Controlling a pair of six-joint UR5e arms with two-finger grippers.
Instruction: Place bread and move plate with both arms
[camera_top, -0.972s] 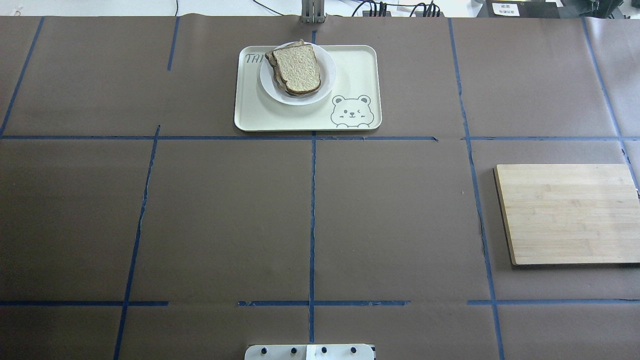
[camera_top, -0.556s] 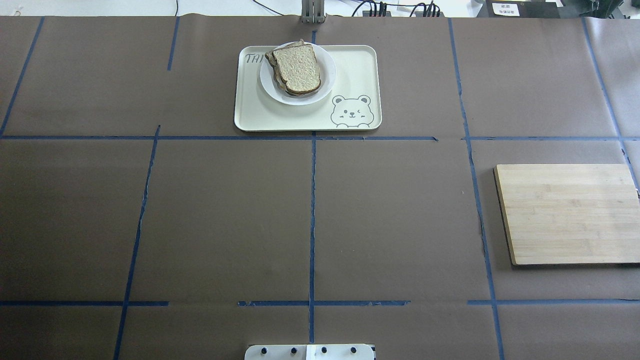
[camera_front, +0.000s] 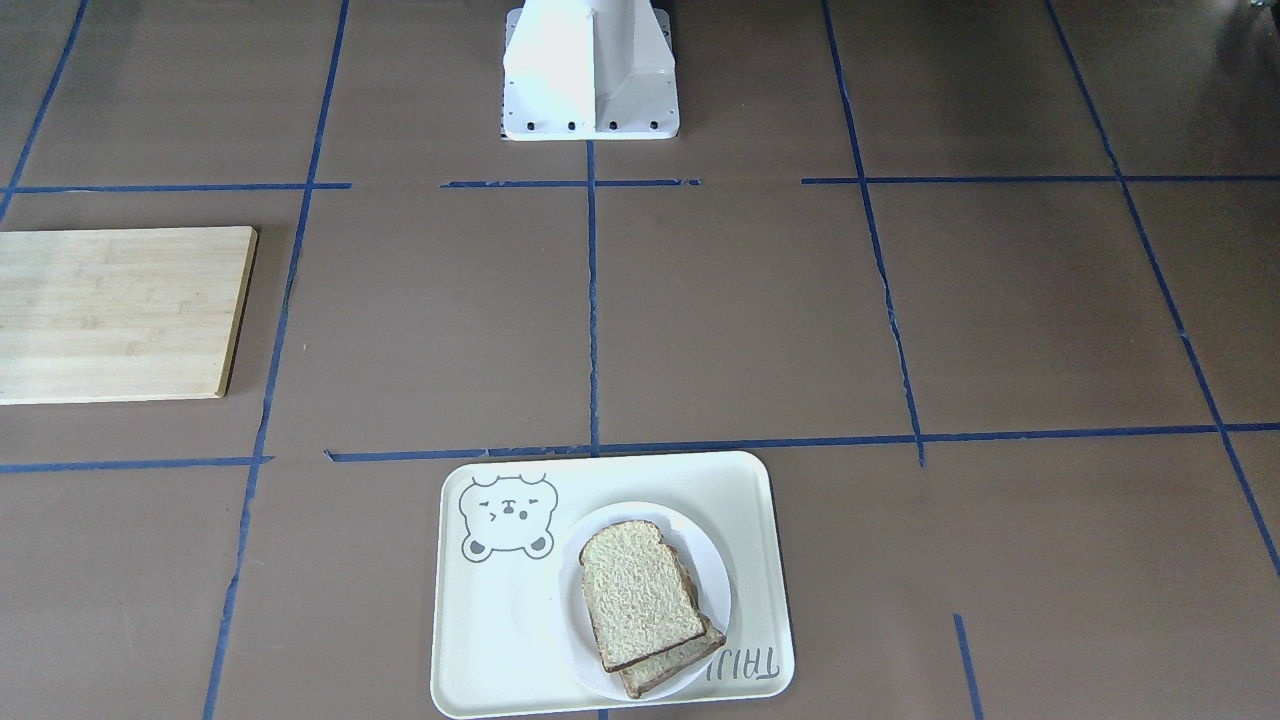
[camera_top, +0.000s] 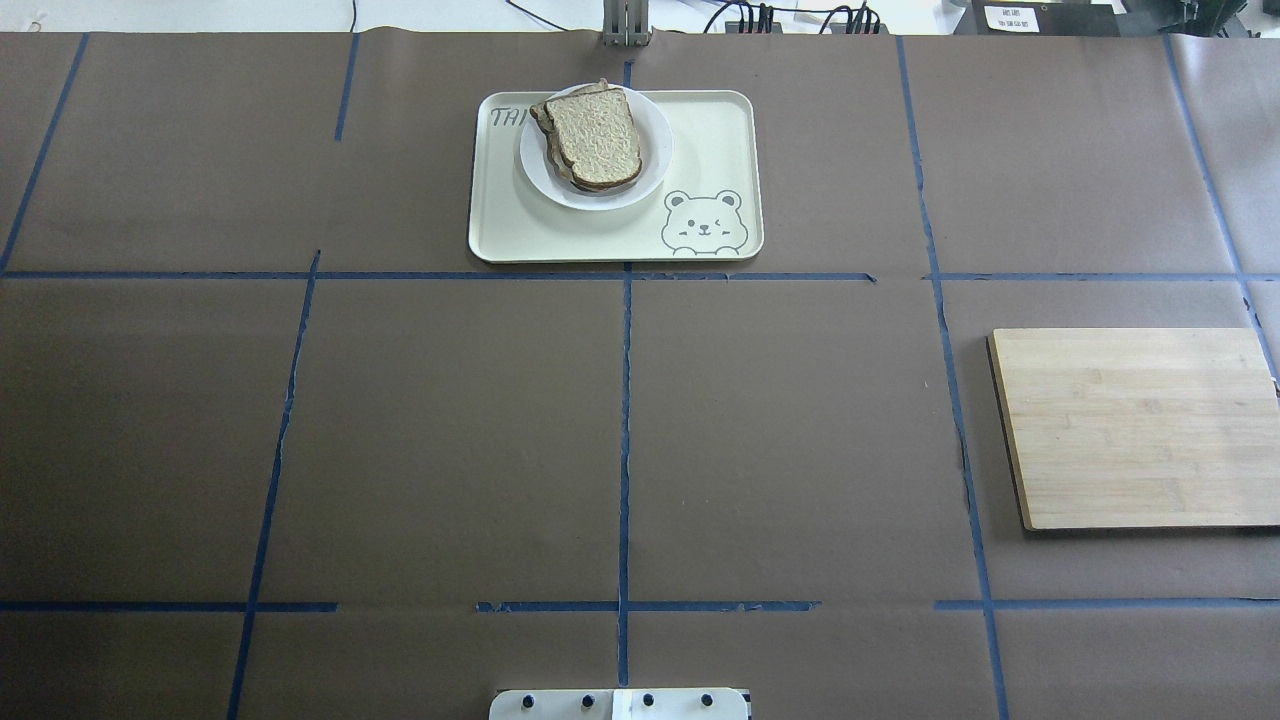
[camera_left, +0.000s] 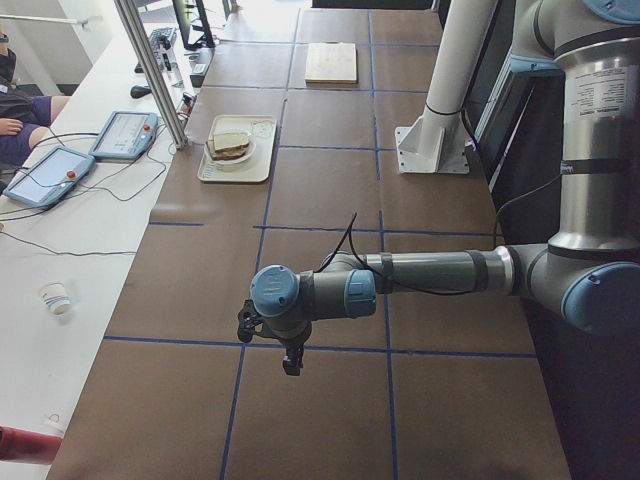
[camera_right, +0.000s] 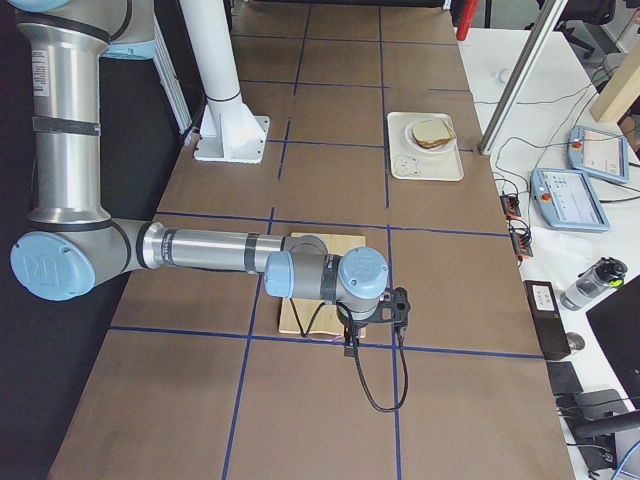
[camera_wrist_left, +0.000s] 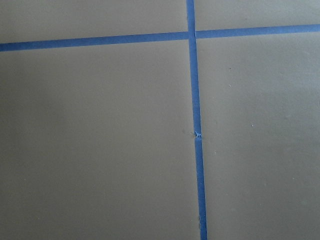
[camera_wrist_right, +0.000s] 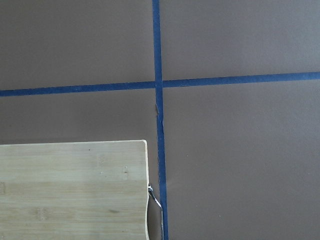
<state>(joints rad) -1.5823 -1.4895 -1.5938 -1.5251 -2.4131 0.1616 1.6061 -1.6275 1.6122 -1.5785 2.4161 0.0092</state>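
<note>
A bread slice (camera_top: 595, 138) with pale crumb and dark crust lies on top of a second slice on the small white plate (camera_top: 655, 150). The plate stands on a cream bear tray (camera_top: 720, 130) at the table's far middle. The bread (camera_front: 640, 595) and plate (camera_front: 715, 580) also show in the front-facing view. My left gripper (camera_left: 291, 362) shows only in the exterior left view, hanging well above bare table far from the tray. My right gripper (camera_right: 349, 343) shows only in the exterior right view, near the wooden board's corner. Both are open. No fingers show in the wrist views.
A pale wooden board (camera_top: 1135, 425) lies bare on the table's right side, and its corner shows in the right wrist view (camera_wrist_right: 70, 190). The white pedestal (camera_front: 590, 70) stands at the robot's edge. Blue tape lines cross the brown table cover.
</note>
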